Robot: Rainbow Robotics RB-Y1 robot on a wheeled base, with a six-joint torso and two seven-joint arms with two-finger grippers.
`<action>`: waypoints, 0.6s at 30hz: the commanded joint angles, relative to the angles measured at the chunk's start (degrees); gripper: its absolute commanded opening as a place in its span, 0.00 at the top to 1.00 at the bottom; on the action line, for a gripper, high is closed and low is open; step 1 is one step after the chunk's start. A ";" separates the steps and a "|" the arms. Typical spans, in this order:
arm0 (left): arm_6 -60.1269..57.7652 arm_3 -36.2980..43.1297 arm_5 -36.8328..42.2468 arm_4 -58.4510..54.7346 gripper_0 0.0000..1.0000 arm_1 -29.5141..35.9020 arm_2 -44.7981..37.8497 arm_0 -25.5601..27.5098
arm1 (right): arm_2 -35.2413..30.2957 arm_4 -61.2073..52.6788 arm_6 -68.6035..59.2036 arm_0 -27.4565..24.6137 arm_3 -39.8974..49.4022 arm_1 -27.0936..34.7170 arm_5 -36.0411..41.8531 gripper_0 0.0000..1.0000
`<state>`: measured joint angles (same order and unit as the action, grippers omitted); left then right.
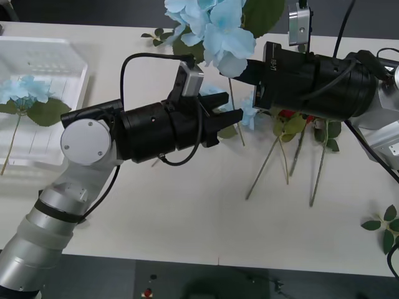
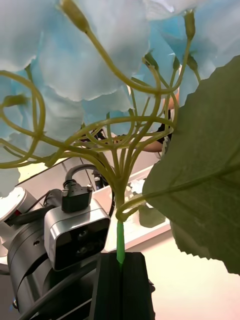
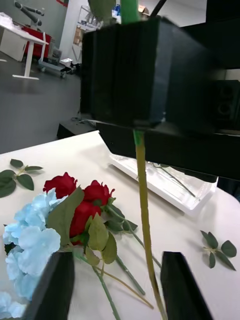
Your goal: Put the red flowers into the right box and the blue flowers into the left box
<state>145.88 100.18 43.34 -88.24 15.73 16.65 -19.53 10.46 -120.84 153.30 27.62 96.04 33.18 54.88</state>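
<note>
My right gripper [image 1: 244, 72] [image 2: 121, 272] is shut on the stem of a blue flower [image 1: 215, 28] [image 2: 75, 60], holding its head up over the table's far middle. The stem [image 3: 145, 220] hangs down between the open fingers of my left gripper [image 1: 224, 111] [image 3: 117, 285], untouched by either finger. Another blue flower [image 1: 25, 90] lies in the clear left box [image 1: 78, 56]. More blue flowers [image 3: 30, 240] [image 1: 249, 115] and the red flowers [image 3: 75, 197] [image 1: 287, 115] lie on the table under the right arm. The whitish right box [image 3: 197, 202] sits beyond them.
Loose leaf sprigs lie at the right front edge [image 1: 383, 224], at the back [image 1: 156, 34] and near the right box [image 3: 217, 247]. Long stems [image 1: 268, 162] fan toward the table's front. White tabletop [image 1: 187, 212] lies in front of the arms.
</note>
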 commanded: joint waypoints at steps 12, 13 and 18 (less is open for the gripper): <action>1.42 -0.33 -2.64 0.61 1.00 -0.79 2.16 -4.02 | -0.44 -0.80 -1.43 1.74 1.08 -0.83 0.40 1.00; 1.34 -0.33 -2.64 0.70 1.00 -0.79 2.16 -4.02 | -0.44 -0.80 -1.43 1.83 1.00 -0.83 0.40 1.00; 1.34 -0.51 -2.73 0.61 1.00 -0.44 2.16 -4.02 | -0.44 -0.80 -1.43 1.83 1.00 -0.83 0.40 1.00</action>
<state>145.88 99.32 41.28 -87.41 15.73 19.05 -22.26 10.46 -120.84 153.30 27.62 96.04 33.18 54.91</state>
